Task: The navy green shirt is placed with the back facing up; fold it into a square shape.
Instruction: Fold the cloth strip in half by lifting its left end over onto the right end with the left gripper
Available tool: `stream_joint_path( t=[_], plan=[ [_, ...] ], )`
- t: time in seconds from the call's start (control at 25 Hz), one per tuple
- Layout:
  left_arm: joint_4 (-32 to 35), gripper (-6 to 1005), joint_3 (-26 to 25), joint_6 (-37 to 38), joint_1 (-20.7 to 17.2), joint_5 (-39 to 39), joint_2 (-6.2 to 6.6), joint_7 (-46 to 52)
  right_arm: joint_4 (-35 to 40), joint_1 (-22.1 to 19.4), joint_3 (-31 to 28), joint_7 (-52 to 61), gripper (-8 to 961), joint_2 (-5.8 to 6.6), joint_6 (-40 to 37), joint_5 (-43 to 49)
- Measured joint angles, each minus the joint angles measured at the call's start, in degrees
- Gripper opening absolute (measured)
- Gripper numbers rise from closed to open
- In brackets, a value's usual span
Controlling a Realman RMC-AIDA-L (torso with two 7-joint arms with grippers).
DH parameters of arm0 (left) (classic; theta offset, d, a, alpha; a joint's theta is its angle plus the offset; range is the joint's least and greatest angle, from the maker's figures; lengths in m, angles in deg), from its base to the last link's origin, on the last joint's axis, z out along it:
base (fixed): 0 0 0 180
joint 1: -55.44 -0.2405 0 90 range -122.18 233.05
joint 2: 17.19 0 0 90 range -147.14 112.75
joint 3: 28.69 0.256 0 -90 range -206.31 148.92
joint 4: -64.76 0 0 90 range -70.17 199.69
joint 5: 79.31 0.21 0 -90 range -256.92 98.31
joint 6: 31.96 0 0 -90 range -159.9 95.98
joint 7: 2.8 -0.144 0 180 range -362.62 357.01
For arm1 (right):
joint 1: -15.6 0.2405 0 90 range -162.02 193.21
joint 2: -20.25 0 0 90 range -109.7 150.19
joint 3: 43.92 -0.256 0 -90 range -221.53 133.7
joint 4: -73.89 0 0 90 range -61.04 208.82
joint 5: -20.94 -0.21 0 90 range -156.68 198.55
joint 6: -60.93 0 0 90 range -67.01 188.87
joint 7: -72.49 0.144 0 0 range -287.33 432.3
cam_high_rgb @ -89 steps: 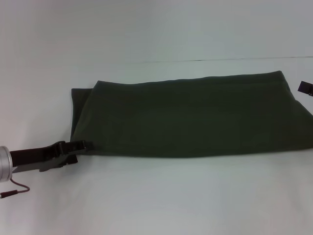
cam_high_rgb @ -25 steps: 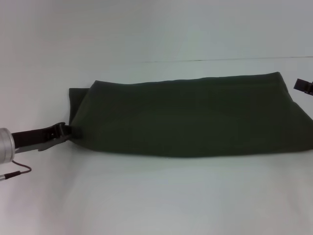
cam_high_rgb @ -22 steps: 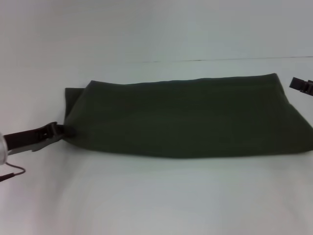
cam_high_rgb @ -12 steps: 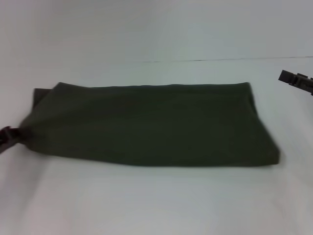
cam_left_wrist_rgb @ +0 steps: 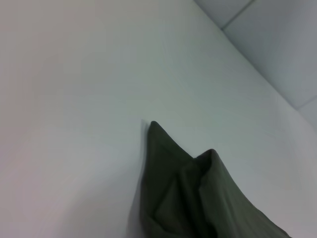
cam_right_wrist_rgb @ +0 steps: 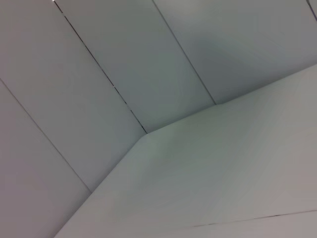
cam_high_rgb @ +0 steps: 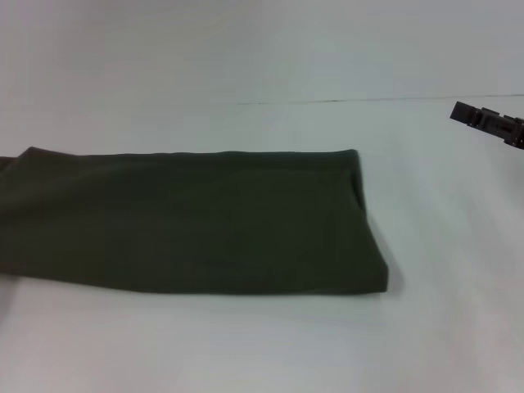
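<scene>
The navy green shirt lies on the white table as a long folded band. Its right end sits well right of the middle of the head view and its left end runs off the left edge. My left gripper is out of the head view past that edge. In the left wrist view a bunched, pinched-up end of the shirt rises close to the camera, as cloth held by that gripper. My right gripper hangs above the table at the far right, well apart from the shirt.
The white table spreads in front of and to the right of the shirt. A thin seam line crosses the back. The right wrist view shows only pale wall panels and table surface.
The shirt has slid far to the left, pulled by its left end, and my left gripper has left the head view. My right gripper has moved up and inward a little.
</scene>
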Motion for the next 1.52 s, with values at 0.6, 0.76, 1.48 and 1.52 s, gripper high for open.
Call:
stream_joint_path(
  t=[0.6,0.76,1.48,1.52],
  plan=[
    [5.7,40,-1.1,16.2,4.1,-8.7,-3.9,-3.9,-0.1,-1.7,-0.1,-0.5,894,0.43,-0.4,-0.6],
    [5.1,39,-0.8,22.1,9.6,-11.2,-6.98,-7.5,-0.1,-2.5,-0.1,-0.9,892,0.67,-1.0,-0.6],
    [-62.7,52,-12.7,-6.0,27.4,-24.0,-10.07,-67.0,0.1,-5.8,-0.3,-5.1,880,2.41,-5.9,-0.1],
    [-64.9,98,-14.9,-6.9,26.7,-23.1,-10.06,-70.9,0.1,-5.8,-0.3,-5.1,880,2.41,-5.9,-0.1]
  ],
)
